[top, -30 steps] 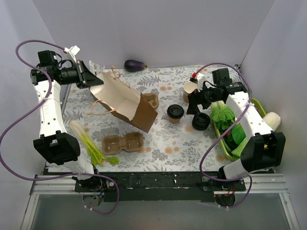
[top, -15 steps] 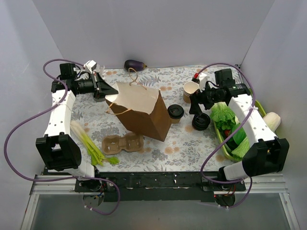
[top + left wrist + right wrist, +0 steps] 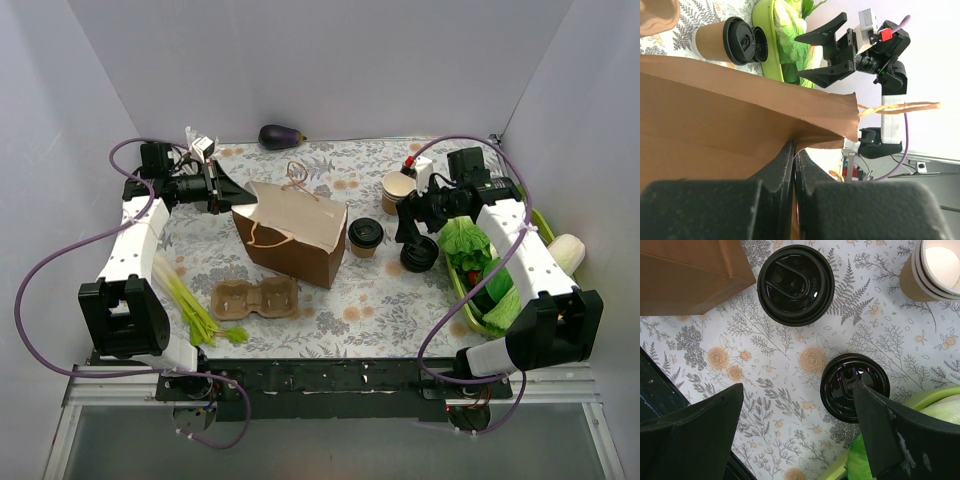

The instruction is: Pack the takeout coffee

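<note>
Bag now upright: brown paper bag (image 3: 293,232) swung from tipped-over at table's left rear to standing near centre, mouth up, within the last sec. Left gripper (image 3: 228,187) clamped tight on the bag's rim, fingers (image 3: 790,165) pinching paper edge in wrist view. Right gripper (image 3: 410,215) spread wide, holding nothing, hovering above table w/ little change. Takeout coffee (image 3: 365,237) standing upright on floral cloth just right of the bag, lid on, not yet packed; seen from above (image 3: 795,285) in right wrist view.

Meaning, prob.: bag set & steadied for loading, cup pickup next for right arm.

Room & edges: cup hemmed by bag wall on left, loose black lids (image 3: 419,253) near on right, stack of lidless cups (image 3: 398,188) behind. Green tray of greens (image 3: 462,285) along right edge. Cardboard cup carrier (image 3: 256,298) in front of bag, leeks (image 3: 186,298) front left, eggplant (image 3: 280,136) at back wall. Open cloth front-centre. Rope handle (image 3: 297,178) sticking up over bag mouth, poss. snag on lowering.
</note>
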